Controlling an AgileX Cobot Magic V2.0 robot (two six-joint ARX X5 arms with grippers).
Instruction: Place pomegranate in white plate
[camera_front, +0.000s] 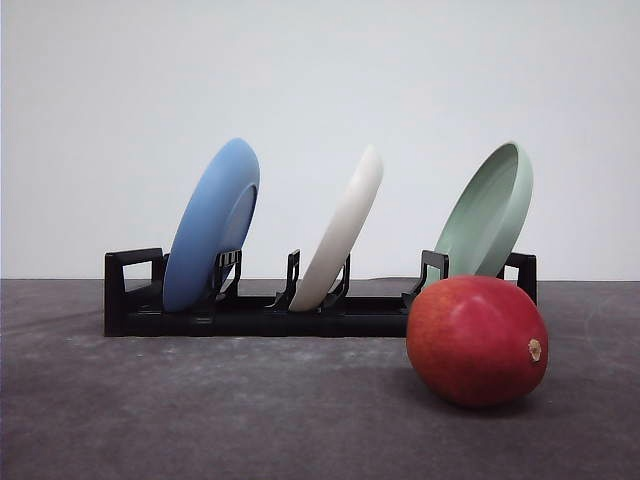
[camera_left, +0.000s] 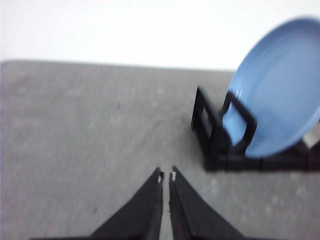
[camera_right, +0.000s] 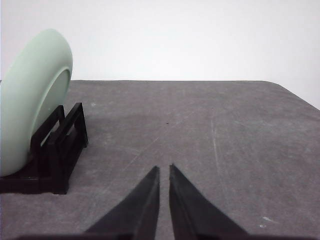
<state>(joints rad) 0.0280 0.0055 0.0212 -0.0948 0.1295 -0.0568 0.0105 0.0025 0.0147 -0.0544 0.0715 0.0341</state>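
Observation:
A glossy red pomegranate (camera_front: 477, 340) lies on the grey table at the front right, its tan stem nub facing right. Behind it, the white plate (camera_front: 343, 229) stands on edge in the middle slot of a black rack (camera_front: 250, 315). My left gripper (camera_left: 166, 176) is shut over bare table, left of the rack's end. My right gripper (camera_right: 164, 169) is shut too, with nothing between its fingers, over bare table beside the rack's other end.
A blue plate (camera_front: 212, 222) (camera_left: 282, 90) leans in the rack's left slot and a pale green plate (camera_front: 489, 212) (camera_right: 32, 95) in the right slot, just behind the fruit. The grey table (camera_front: 200, 410) runs back to a white wall.

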